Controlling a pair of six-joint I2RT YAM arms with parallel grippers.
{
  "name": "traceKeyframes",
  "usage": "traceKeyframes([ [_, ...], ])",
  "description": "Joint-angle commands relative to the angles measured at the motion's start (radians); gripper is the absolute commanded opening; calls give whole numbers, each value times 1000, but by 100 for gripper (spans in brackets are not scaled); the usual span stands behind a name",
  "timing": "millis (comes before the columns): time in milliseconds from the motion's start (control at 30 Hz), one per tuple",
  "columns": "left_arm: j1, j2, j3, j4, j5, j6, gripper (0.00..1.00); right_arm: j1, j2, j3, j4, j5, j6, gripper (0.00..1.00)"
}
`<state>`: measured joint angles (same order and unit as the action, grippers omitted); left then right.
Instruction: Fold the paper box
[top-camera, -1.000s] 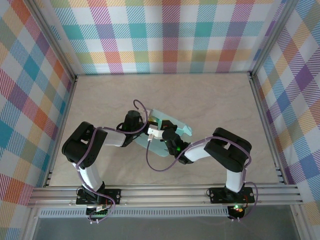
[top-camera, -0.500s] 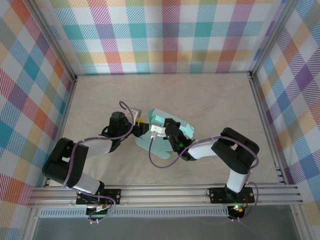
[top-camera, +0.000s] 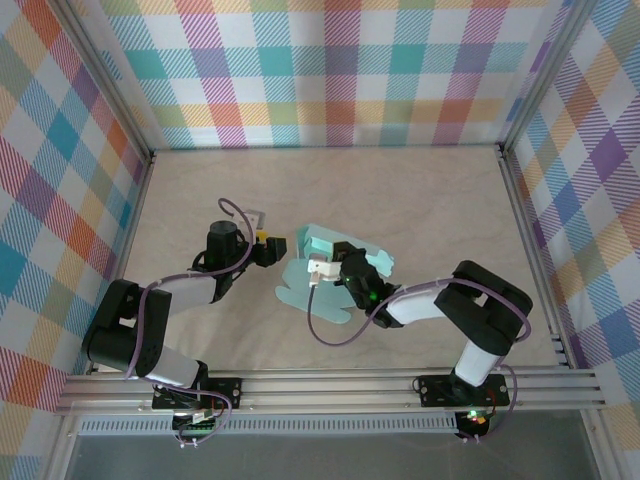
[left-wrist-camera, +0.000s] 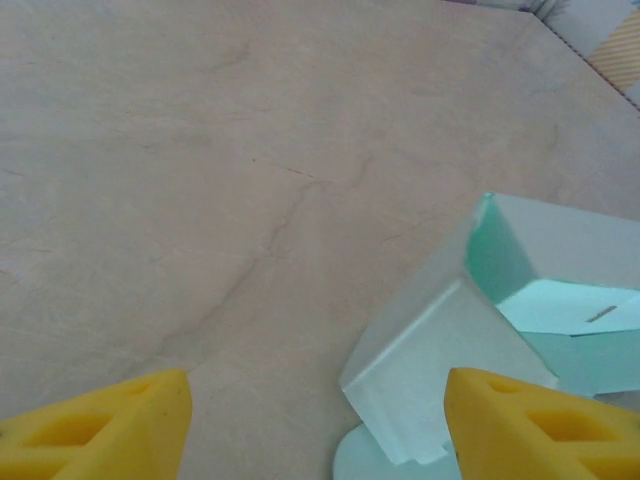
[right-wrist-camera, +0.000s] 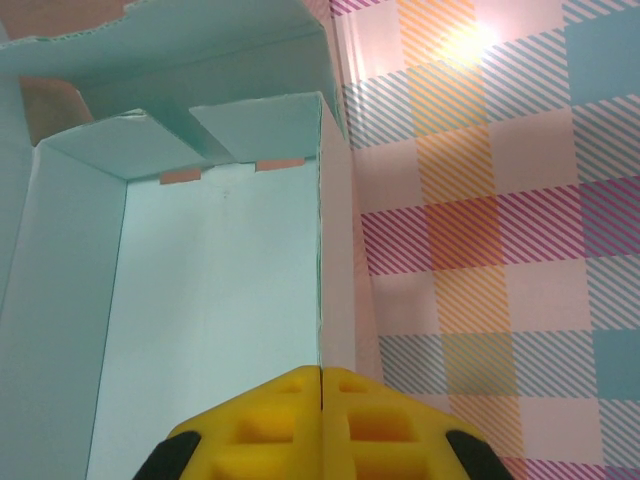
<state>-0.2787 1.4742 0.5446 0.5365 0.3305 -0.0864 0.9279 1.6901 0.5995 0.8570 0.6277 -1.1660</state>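
The paper box (top-camera: 322, 240) is pale mint-green card, partly folded, with walls standing up and a rounded flap lying flat toward the front. It sits mid-table. My right gripper (top-camera: 330, 268) is over it. In the right wrist view the right gripper (right-wrist-camera: 320, 395) is shut, pinching the top edge of a side wall of the paper box (right-wrist-camera: 220, 300), whose inside shows. My left gripper (top-camera: 270, 244) hovers just left of the box, apart from it. In the left wrist view the left gripper (left-wrist-camera: 315, 425) stands open over bare table, with a folded corner of the paper box (left-wrist-camera: 440, 350) near its right finger.
The beige marbled table (top-camera: 430, 200) stretches behind and to both sides of the box. Plaid walls (top-camera: 330, 70) close in the back and sides. An aluminium rail (top-camera: 330, 385) runs along the near edge by the arm bases.
My left gripper has let go of the box, opened and drawn back to the left. The right gripper stays shut on the wall and has shifted slightly right with the box.
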Motion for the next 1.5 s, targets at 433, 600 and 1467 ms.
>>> traceKeyframes([
  [433,-78,203,148,-55,177,61,48,5,-140,-129,-58,2,-83,0],
  [600,-94,245,152,6,234,57,51,12,-164,-166,-31,22,-146,0],
  [1467,-238,347,170,138,334,112,37,33,-151,-213,20,74,-142,0],
])
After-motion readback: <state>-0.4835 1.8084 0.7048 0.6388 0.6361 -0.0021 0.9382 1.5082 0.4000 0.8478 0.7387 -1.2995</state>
